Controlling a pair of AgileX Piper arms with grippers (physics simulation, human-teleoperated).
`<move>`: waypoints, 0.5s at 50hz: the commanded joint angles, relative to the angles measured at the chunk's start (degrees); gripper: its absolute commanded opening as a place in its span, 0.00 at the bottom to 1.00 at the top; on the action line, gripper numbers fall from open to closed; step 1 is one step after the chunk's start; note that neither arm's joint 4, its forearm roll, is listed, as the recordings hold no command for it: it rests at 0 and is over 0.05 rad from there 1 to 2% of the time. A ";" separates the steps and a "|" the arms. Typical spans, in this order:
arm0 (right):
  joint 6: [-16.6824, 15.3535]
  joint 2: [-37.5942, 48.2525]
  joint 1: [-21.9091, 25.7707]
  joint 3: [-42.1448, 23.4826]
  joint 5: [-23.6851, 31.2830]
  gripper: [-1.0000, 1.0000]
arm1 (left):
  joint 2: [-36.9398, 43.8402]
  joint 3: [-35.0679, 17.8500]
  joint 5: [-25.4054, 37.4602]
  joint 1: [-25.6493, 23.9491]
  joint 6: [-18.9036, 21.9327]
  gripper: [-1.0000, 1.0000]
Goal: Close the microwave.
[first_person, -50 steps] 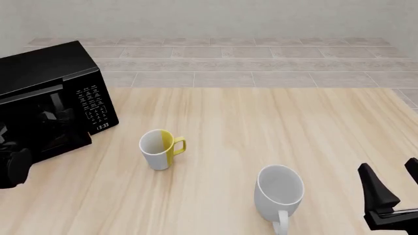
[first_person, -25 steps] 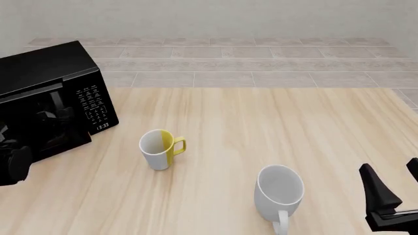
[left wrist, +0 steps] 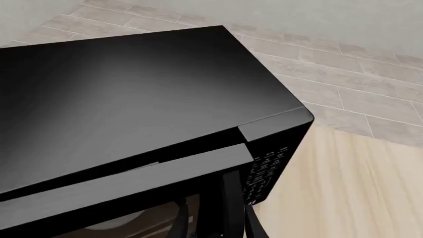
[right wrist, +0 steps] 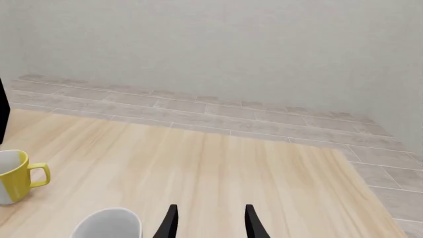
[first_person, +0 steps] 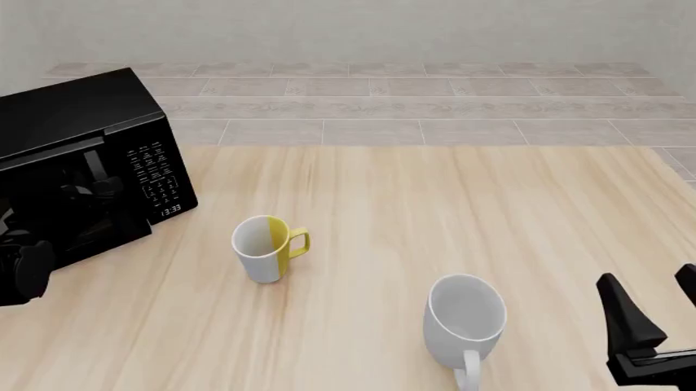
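Sitting at the surface's (first_person: pixel 457 204) far left, the microwave (first_person: pixel 81 163) looked nearly shut, door slightly proud. Left claw (left wrist: pixel 221 223) pressed there, gape unclear; right claw (right wrist: pixel 210 223) open, empty.

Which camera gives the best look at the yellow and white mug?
The front view: the yellow and white mug stands whole on the table. The right wrist view catches only part of it at the frame's edge; the left wrist view misses it.
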 commanded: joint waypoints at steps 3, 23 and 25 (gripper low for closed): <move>0.01 -1.22 0.10 -0.17 1.29 1.00 | 4.74 -0.96 1.30 2.97 2.84 1.00; -0.21 -2.28 0.30 -0.69 2.65 1.00 | 5.43 -1.78 1.50 3.62 2.64 1.00; -0.19 -2.31 0.28 -0.78 2.76 1.00 | 5.61 -1.98 1.58 3.71 2.67 1.00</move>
